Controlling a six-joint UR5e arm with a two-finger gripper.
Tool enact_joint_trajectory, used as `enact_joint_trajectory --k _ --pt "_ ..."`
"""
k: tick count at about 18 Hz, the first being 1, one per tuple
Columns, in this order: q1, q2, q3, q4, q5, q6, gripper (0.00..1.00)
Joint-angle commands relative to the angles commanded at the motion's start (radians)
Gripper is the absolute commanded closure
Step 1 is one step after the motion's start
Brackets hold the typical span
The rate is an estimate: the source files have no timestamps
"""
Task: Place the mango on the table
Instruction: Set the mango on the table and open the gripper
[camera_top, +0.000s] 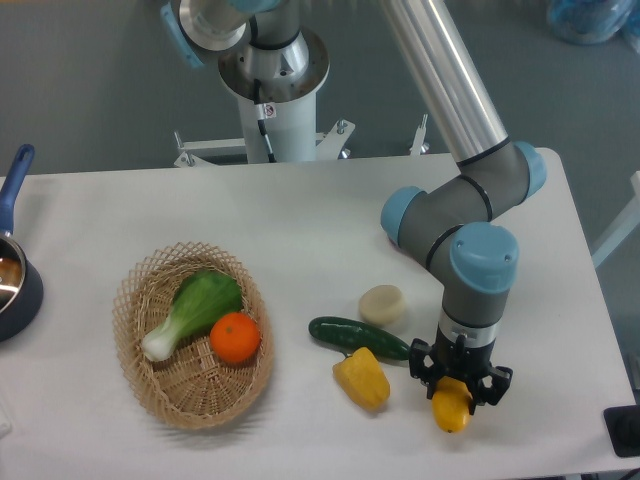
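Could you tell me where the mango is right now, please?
The mango sits low at the front right of the table, between the fingers of the hand, just right of the yellow pepper.

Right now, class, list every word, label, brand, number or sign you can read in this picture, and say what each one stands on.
None can be read.
Small red-and-white sticker on the white robot base column: too small and blurred to read.
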Motion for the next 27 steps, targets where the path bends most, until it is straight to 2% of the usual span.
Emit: enact_joint_trajectory --k 7,8,9,11,18,19,20,23,27 --pt "-0.002 -0.005 0.002 0.0 0.002 0.006 0.58" --pt "-0.002 -0.005 0.002 0.0 0.002 0.008 0.52" --pt "-0.002 -0.005 0.002 0.0 0.002 0.008 0.42" --pt "-0.002 -0.005 0.003 0.002 0.002 0.009 0.27" --pt "-0.002 -0.002 0.003 0.002 0.002 0.011 0.25" --pt "-0.002 0.003 0.014 0.002 0.002 0.011 0.15" --pt "-0.002 0.009 0.03 0.0 0.003 0.011 0.0" --pt "-0.002 0.075 0.04 0.0 0.003 0.011 0.0" --pt "0.009 0.167 0.083 -0.011 0.009 0.012 0.0"
